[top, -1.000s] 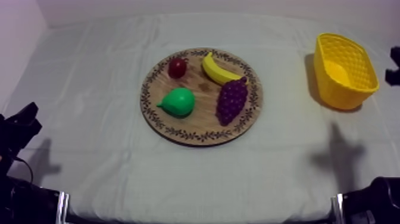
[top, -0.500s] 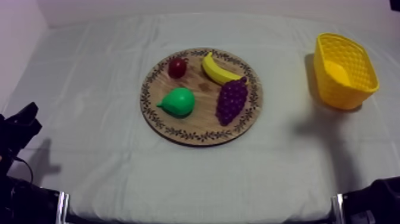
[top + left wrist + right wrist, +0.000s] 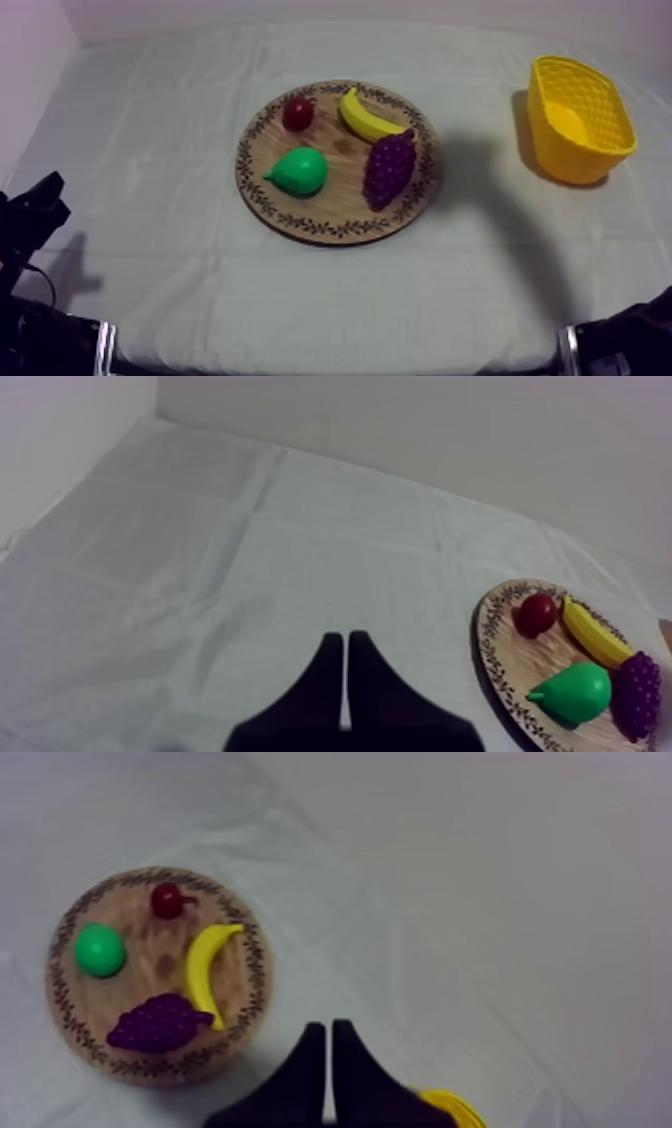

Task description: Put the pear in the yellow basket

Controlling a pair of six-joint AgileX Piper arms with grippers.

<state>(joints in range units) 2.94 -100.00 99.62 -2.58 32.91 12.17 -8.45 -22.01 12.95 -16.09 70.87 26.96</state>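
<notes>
From above, you see the pear [image 3: 298, 171] on the board [image 3: 330, 228], well apart from the basket [image 3: 580, 118]; I judge the approach is in hand. Left wrist view: your left gripper [image 3: 345, 644] is clenched empty, away from the board. Right wrist view: the right gripper [image 3: 327, 1030], clenched empty by the mostly cut-off basket, must likely open and descend onto the pear.

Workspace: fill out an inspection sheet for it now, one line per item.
surface: grey-white cloth, creased
job's things: pear lying on the board, untouched; basket at the table's right side, no fruit seen in it
clutter: banana, grapes and small red fruit, all on the board
end effectors: left end effector shut on nothing, over bare cloth beside the board; right end effector shut on nothing, above the cloth by the basket's rim
cables: a thin black one by the left arm
surroundings: pale wall behind the table
</notes>
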